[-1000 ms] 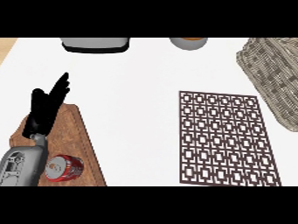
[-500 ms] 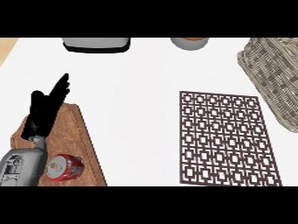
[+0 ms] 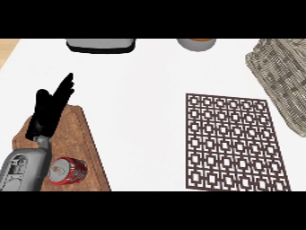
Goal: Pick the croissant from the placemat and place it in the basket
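One hand, the left, rests with fingers straight and apart over a board; well to its right the placemat carries no croissant, and the basket beyond shows none; the step seems unclear, so the next move calls for finding it.

We log a white counter carrying a wooden board at left, a lattice placemat right of centre and a wicker basket far right. A grey object and a round vessel sit at the far edge.
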### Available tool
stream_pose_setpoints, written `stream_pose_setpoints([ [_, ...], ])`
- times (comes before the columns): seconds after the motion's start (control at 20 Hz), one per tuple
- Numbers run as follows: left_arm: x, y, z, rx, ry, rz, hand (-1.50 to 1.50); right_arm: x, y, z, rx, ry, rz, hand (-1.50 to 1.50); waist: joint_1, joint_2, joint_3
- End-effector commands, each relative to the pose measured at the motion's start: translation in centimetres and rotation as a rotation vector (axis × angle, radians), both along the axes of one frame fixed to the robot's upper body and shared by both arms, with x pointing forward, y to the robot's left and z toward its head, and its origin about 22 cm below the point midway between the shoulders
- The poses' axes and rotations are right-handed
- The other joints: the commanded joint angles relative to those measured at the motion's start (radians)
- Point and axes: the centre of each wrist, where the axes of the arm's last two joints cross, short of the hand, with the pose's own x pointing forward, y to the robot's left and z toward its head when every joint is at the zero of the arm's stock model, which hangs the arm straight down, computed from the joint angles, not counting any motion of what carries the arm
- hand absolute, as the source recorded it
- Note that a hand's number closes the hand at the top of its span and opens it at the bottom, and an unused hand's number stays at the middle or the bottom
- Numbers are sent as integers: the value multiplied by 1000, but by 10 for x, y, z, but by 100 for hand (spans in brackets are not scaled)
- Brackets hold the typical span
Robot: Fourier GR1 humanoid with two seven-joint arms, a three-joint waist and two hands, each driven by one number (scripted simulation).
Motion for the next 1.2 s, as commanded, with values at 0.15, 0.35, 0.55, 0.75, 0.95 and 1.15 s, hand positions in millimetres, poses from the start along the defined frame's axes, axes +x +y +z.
stream_pose_setpoints([
  [0.15, 14, 10, 8, -13, -12, 13, 0, -8, -18, -39, 207, -2, -22, -150, -4, 5, 1],
  [0.35, 11, -12, 2, 8, -12, 6, 0, -7, -19, -30, 252, -92, -16, -150, 9, 8, 2],
  [0.55, 3, -6, 1, 0, -11, 13, 0, -6, -17, -41, 323, -233, -53, -150, 3, 2, 1],
  [0.75, 3, -1, 1, -11, -9, -1, 0, -23, -43, -7, 354, -373, -142, -150, -5, 1, 1],
  [0.95, 2, -12, 3, 20, -13, 17, 0, -44, -70, -6, 445, -409, -254, -150, -3, 3, 2],
  [1.15, -4, 14, 2, -6, -18, -1, 0, -88, -114, 7, 513, -436, -354, -150, -2, 6, 3],
])
